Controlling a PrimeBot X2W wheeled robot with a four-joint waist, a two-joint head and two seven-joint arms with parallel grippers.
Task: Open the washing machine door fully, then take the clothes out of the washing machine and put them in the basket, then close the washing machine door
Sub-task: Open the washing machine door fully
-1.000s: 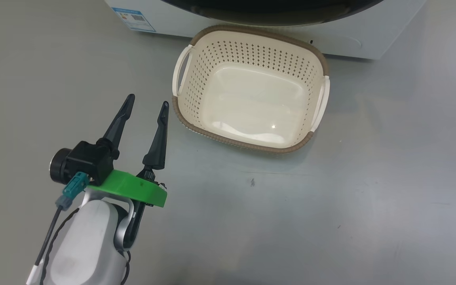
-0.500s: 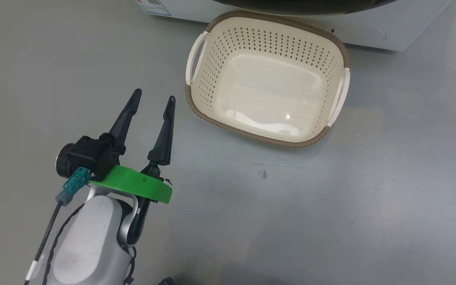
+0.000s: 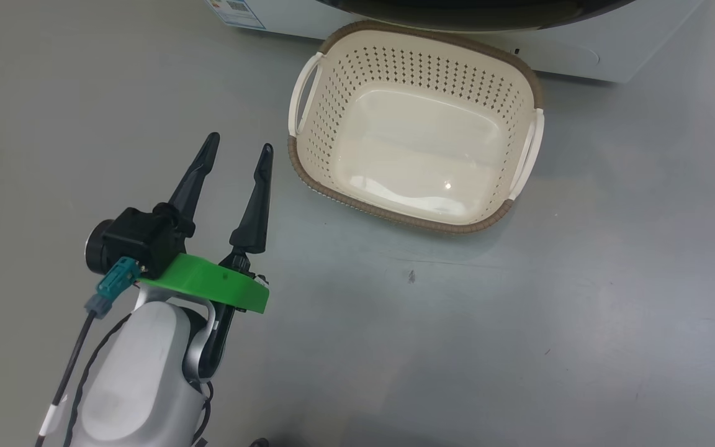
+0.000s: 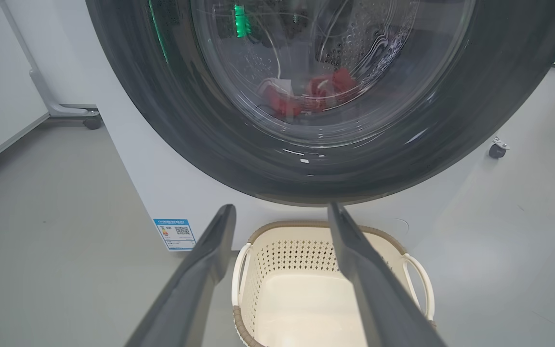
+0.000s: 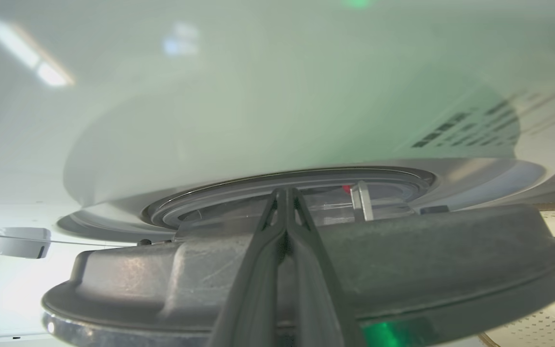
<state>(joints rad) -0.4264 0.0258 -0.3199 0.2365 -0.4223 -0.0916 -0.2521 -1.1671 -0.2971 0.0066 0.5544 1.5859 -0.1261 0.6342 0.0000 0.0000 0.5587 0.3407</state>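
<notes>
The washing machine [image 4: 138, 183], white and front-loading, stands on the grey floor [image 3: 519, 310] and takes up the far side of the left wrist view. The washing machine door [image 4: 210, 144] is a wide glossy black ring around a bulging clear window. In the right wrist view its dark grey inner frame lies across the lower half, with a narrow gap between it and the machine's pale front, where a grey ring shows. The basket [image 3: 332, 124] sits on the floor just in front of the machine, below the door, upright, with nothing in it. The left gripper [image 3: 239, 143] hangs near the basket's left handle, apart from it, its two dark fingers spread and holding nothing. The right gripper [image 5: 284, 193] has its fingers pressed together, the tips at the gap beside the door's frame; whether they touch the frame cannot be told. The clothes [image 4: 316, 94], red with a white patch, lie low in the drum behind the window. A small blue label [image 4: 175, 233] is stuck on the machine's lower left corner
</notes>
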